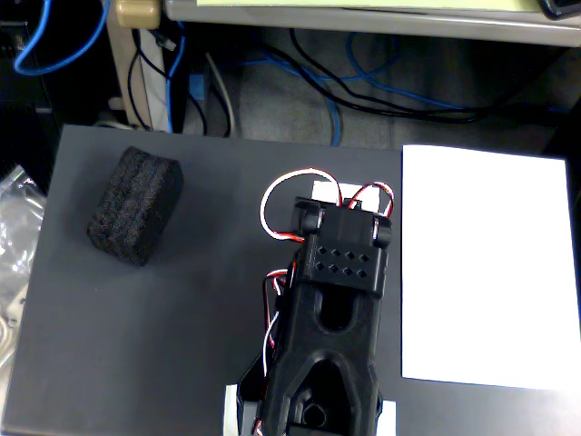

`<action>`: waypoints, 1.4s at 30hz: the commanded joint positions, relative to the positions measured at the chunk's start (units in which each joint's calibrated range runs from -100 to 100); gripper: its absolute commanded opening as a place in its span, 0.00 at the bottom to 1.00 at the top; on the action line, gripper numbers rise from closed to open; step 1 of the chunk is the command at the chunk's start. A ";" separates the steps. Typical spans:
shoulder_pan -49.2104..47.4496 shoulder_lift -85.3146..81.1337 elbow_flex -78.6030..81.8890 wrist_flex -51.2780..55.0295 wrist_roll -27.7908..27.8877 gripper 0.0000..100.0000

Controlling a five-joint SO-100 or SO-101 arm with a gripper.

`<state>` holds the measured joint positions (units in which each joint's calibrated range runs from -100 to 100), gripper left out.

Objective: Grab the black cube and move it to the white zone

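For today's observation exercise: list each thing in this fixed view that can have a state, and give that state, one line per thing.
black cube: lying free on the dark grey mat, upper left, not held.
white zone: flat at the right, bare, nothing on it.
robot arm: folded over the middle of the mat, between cube and sheet, touching neither.
gripper: fingertips not visible, state cannot be told.
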<state>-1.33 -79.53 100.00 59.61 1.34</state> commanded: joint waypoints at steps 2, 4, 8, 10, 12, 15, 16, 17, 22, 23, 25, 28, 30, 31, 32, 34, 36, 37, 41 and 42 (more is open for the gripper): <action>0.37 0.02 0.00 0.08 -0.13 0.01; 0.37 0.02 0.00 0.08 -0.13 0.01; 0.37 0.02 0.00 0.08 -0.08 0.01; 0.37 0.02 0.00 0.00 -0.03 0.01; 0.37 0.02 0.00 0.00 0.08 0.01; 0.37 0.02 0.00 0.00 -0.13 0.01; 0.37 0.02 0.00 0.00 -0.13 0.01; 0.37 0.02 0.00 0.00 -0.19 0.01; 0.37 0.02 -2.45 -0.43 -0.29 0.01; 0.37 0.02 -4.99 -0.52 -0.29 0.01; 0.37 0.02 -12.15 -0.52 -0.29 0.01; 0.37 0.02 -23.21 -0.52 -0.29 0.01; 0.37 0.02 -30.19 -0.52 -0.24 0.01; 0.37 0.02 -33.27 -0.52 -0.24 0.01; 0.30 -0.06 -35.90 -0.52 -0.24 0.01; 0.15 -0.06 -42.07 0.17 0.18 0.02; -0.29 0.02 -48.14 4.37 0.34 0.02; -0.36 0.11 -52.49 10.03 0.34 0.02; -0.51 1.03 -67.91 28.39 3.74 0.02; -0.51 1.03 -69.36 29.33 4.90 0.02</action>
<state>-1.33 -79.53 39.76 83.14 2.70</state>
